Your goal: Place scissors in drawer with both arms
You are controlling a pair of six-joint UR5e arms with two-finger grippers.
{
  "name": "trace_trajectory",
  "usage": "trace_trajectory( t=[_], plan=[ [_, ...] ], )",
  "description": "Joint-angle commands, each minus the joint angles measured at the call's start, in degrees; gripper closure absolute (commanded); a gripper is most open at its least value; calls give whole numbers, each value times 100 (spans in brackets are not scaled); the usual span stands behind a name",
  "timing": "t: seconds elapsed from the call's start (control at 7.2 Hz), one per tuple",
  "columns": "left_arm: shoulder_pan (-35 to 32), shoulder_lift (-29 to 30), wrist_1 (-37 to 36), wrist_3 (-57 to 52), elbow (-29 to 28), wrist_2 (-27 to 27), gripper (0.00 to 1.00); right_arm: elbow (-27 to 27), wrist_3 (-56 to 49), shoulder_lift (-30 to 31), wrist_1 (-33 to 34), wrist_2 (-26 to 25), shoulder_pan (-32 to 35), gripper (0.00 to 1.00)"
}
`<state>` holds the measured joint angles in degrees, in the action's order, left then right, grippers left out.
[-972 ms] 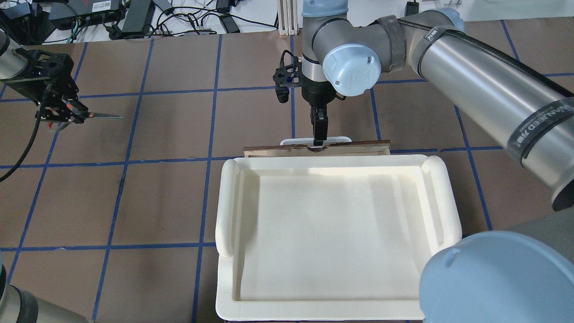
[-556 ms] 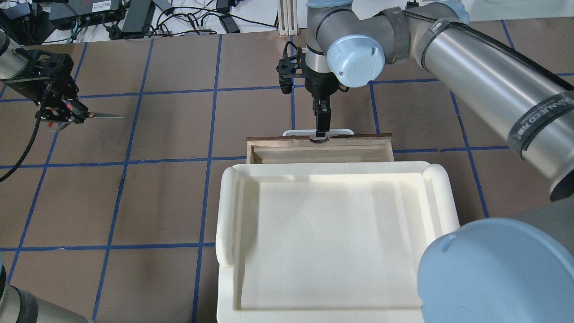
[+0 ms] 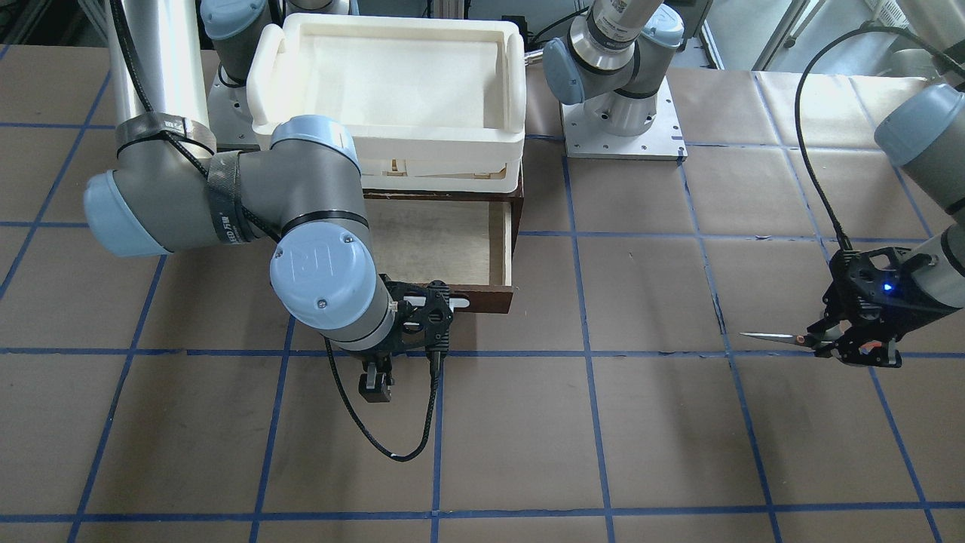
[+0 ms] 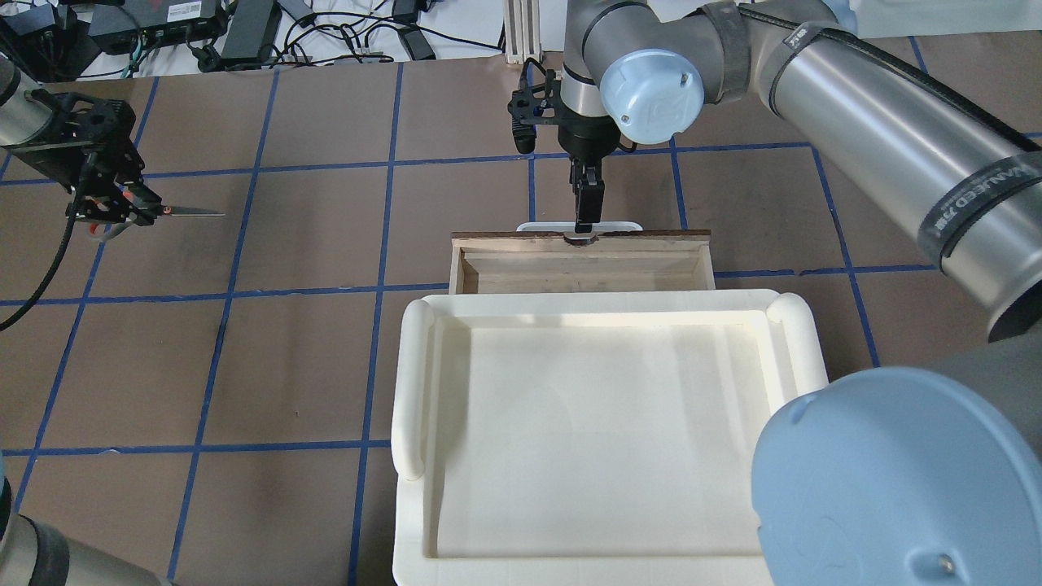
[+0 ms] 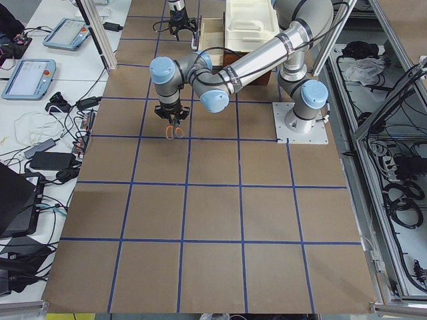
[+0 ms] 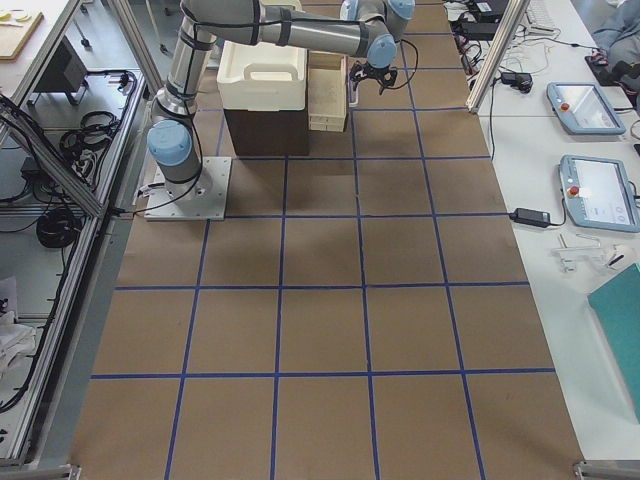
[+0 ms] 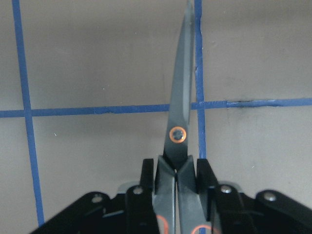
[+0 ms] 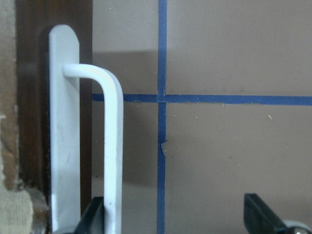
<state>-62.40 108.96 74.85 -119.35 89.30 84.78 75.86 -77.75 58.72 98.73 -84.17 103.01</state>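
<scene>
Steel-bladed scissors (image 7: pixel 178 122) are clamped at the handles in your left gripper (image 4: pixel 122 210), well apart from the drawer (image 4: pixel 582 273) | your right gripper (image 4: pixel 586 216) is spread around the white handle (image 8: pixel 113 146) | the drawer is part-open.

White lettering is running along a black strap (image 4: pixel 973 213) wrapped round the right arm (image 4: pixel 879 122) at the right of the overhead view. It is appearing to read "VANUEED", with small characters beside it too fine to make out. A second strap (image 3: pixel 224 207), at the left of the front-facing view, is carrying similar white print, illegible there. The light blue joint cap (image 3: pixel 323 275) below it is showing some small detail, also unreadable.
</scene>
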Motion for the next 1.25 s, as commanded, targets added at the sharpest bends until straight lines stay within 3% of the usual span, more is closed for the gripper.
trace_trajectory(
  t=[0.0, 1.11],
  plan=[
    [0, 11, -6, 0, 0, -6, 100, -167, -12, -54, 24, 5, -18, 0],
    [-17, 11, 3, 9, 9, -14, 100, -458, -21, -291, 120, 23, -106, 0]
  ],
)
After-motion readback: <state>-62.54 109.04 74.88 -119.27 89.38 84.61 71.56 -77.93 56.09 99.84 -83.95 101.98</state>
